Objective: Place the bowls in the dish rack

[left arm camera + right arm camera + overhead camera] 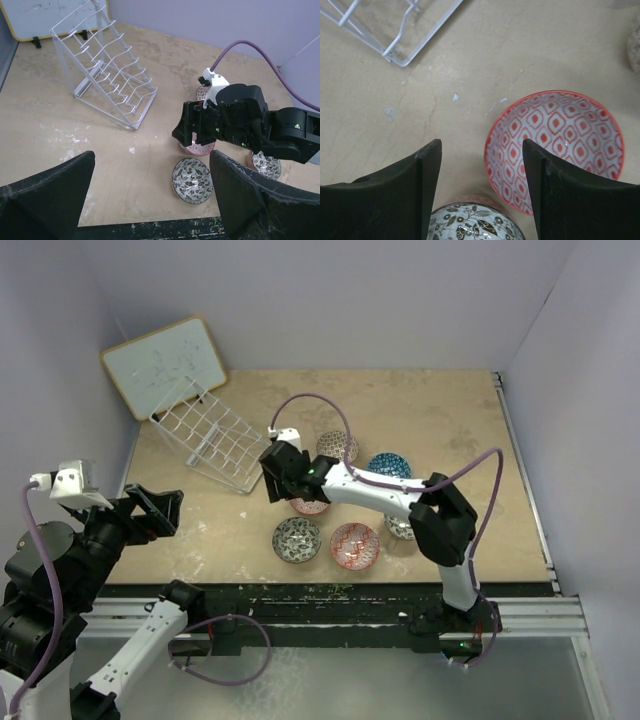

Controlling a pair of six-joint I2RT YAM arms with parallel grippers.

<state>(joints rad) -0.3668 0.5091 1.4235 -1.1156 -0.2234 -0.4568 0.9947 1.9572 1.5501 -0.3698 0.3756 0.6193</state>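
The right claw (481,145) is found open, its fingers set astride the rim of a red-patterned bowl (555,145); nothing is clasped. The left claw (150,160) is held wide open, empty. The other bowls (354,545) are noted on the table (450,410), apart from the dish rack (212,438).

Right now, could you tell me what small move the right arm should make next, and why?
Probably lower the right gripper slightly and close it on the rim of the red-patterned bowl. Its jaws stand open and hold nothing, and in the wrist view the bowl's rim lies between the fingers. The bowl sits on the table, a short way from the dish rack.
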